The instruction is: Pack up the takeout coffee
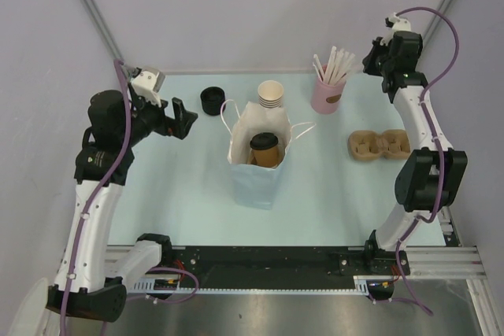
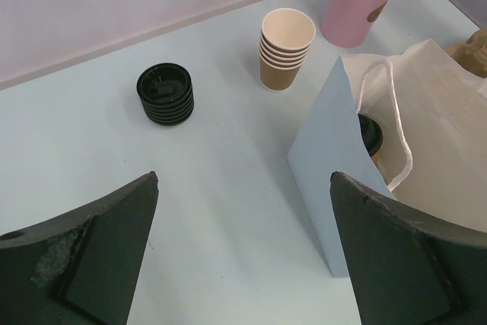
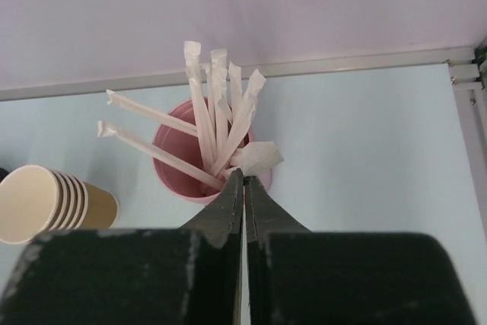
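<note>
1. Locate the takeout coffee [image 1: 264, 147]. It stands upright inside the paper bag [image 1: 256, 182], black lid on, near the middle of the table [image 1: 331, 194]. In the left wrist view you see only part of its lid [image 2: 370, 133] past the bag's edge [image 2: 327, 180].

2. Check the left gripper [image 1: 185, 120]. It hangs above the table to the left of the bag, well apart from it. Its jaws are spread wide [image 2: 243, 180] and hold nothing.

3. Check the right gripper [image 1: 376, 59]. It is raised at the far right corner, just beside the pink cup [image 1: 326, 96]. Its jaws are pressed together [image 3: 242, 176]; in the right wrist view their tips line up with the near rim of the pink cup [image 3: 171, 157], below the white sticks [image 3: 217, 104].

4. Note the other items:
- Stack of lidless brown cups [image 1: 270, 94], just behind the bag.
- Stack of black lids [image 1: 212, 101], left of those cups.
- Brown pulp cup carrier [image 1: 379, 145], right of the bag and apart from it.
</note>
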### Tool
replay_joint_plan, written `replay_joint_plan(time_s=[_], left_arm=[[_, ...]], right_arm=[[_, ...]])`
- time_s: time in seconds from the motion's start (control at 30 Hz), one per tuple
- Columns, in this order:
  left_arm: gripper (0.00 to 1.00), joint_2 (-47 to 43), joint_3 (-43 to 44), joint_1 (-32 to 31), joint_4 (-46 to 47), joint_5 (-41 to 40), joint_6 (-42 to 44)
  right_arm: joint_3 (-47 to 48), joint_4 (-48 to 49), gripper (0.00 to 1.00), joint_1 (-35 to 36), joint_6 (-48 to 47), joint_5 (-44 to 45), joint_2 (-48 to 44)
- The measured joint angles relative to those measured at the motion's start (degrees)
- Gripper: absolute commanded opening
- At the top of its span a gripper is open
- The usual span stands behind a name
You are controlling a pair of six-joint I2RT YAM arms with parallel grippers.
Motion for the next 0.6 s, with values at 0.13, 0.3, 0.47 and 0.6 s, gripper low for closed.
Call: replay_joint_plan(time_s=[0.13, 0.3, 0.47, 0.6], left_arm=[[1.00, -0.46, -0.02, 0.46, 0.02, 0.42, -0.07], [1.00, -1.09, -0.02, 0.85, 0.35, 0.83, -0.28], [1.00, -1.60, -0.44, 1.20, 0.44, 1.60, -0.57], [1.00, -1.79, -0.96, 1.51, 0.44, 1.90, -0.87]], right_arm=[[0.00, -0.79, 0.00, 0.70, -1.14, 0.59, -3.98], [0.00, -1.77, 0.00, 3.50, -3.56, 1.81, -12.35], [0.31, -2.51, 0.00, 6.78, -4.61, 0.74, -21.00], [3.34, -5.64, 0.00, 6.54, -4.61, -3.91, -24.55]])
